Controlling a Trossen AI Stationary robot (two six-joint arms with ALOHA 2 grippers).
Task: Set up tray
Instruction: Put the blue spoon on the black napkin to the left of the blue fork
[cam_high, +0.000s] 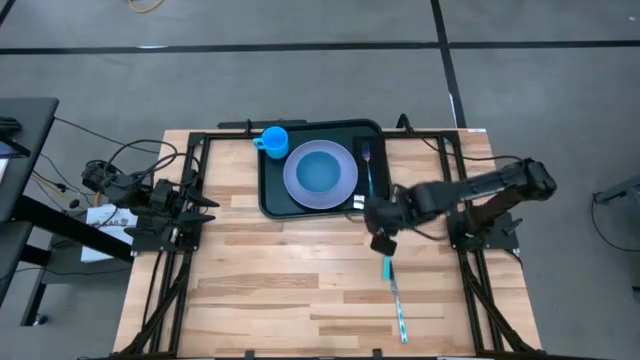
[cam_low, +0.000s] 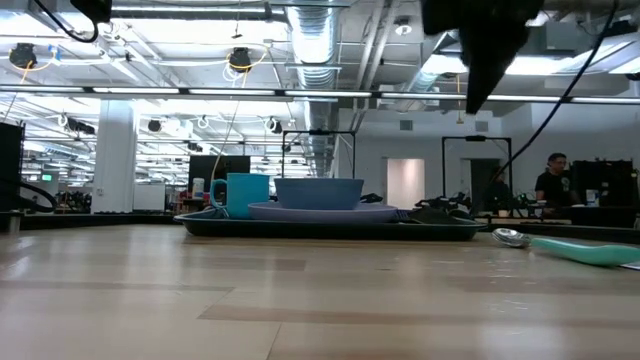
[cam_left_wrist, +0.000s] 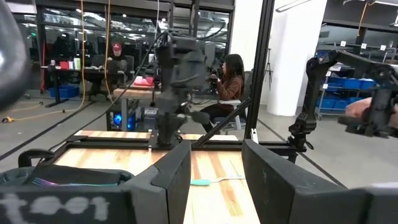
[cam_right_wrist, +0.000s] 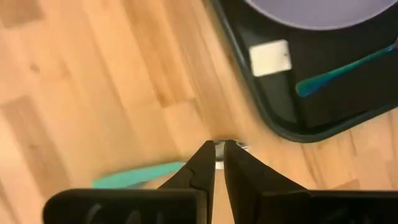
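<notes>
The dark tray (cam_high: 270, 192) lies at the table's far middle. It carries a lavender plate (cam_high: 345, 185) with a blue bowl (cam_high: 320, 172), a blue cup (cam_high: 273, 140) and a blue-handled fork (cam_high: 368, 170). A teal-handled spoon (cam_high: 396, 300) lies flat on the wood near the tray's right near corner, also seen low (cam_low: 580, 248). My right gripper (cam_high: 382, 240) hovers above the spoon's metal bowl (cam_right_wrist: 225, 144), fingers shut, well above the table (cam_low: 472, 95). My left gripper (cam_left_wrist: 214, 180) waits open at the table's left edge (cam_high: 205, 208).
A white label (cam_right_wrist: 270, 57) sits on the tray's near right corner beside the fork's handle (cam_right_wrist: 342, 68). Bare wood spreads over the table's near half (cam_high: 280, 290). Black frame rails run along both sides (cam_high: 165, 290). People sit in the room beyond (cam_left_wrist: 231, 84).
</notes>
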